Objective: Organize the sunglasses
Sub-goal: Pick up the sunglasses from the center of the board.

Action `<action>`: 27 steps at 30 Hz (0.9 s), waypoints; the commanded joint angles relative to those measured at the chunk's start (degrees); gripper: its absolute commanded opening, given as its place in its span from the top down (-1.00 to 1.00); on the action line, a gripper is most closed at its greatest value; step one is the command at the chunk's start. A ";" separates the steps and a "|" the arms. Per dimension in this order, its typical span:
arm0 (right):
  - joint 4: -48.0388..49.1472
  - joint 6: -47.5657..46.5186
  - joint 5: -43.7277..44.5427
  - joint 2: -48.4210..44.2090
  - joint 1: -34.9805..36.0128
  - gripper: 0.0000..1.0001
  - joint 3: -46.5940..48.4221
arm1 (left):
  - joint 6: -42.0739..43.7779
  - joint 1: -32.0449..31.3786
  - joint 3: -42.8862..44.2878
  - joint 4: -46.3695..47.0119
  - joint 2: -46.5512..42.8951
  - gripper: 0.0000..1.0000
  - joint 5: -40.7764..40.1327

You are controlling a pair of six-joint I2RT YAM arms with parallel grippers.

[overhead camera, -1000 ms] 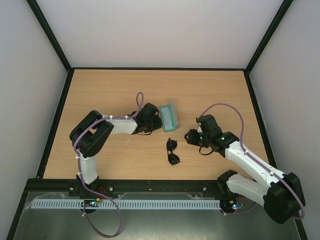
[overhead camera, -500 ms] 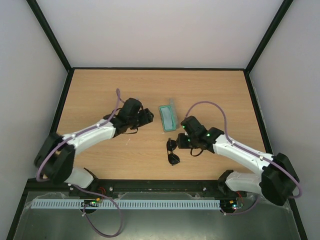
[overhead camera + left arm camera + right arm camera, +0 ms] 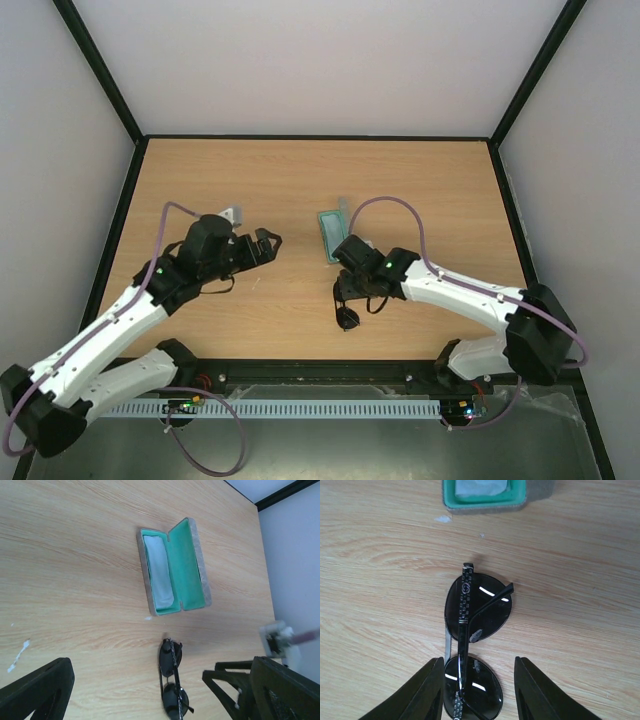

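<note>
Lying folded on the tabletop [image 3: 580, 555], the light, scratch-prone sunglasses [image 3: 477, 607] are straddled by the spread right gripper [image 3: 480, 690]; a gentle mid-frame pinch is advised.

no legible text or numbers
the sunglasses [image 3: 479, 611] carry a small round emblem [image 3: 466, 586] on one arm, too small to read.

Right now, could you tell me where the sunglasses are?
In the top view the sunglasses lie folded just right of centre, beneath the open right gripper, a little nearer the arm bases than the open case.
</note>
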 commanded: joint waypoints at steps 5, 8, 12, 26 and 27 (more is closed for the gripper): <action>-0.49 3.07 0.74 5.78 1.28 0.24 1.18 | 2.00 -0.01 -2.92 -9.58 -7.77 -0.98 0.48; -0.09 3.19 0.75 7.66 2.29 0.24 2.01 | 2.14 0.01 -3.83 -8.92 -8.08 -0.98 0.43; 1.55 3.95 -0.06 8.91 3.23 0.27 1.35 | 2.22 0.10 -4.92 -7.27 -6.87 -0.98 0.91; 6.72 3.59 -1.49 13.38 3.56 0.41 -0.54 | 2.16 0.27 -7.23 -5.48 -5.43 -0.98 1.41; 6.77 3.51 -1.41 13.63 3.56 0.43 -0.51 | 2.25 0.32 -7.27 -5.38 -5.31 -0.98 1.43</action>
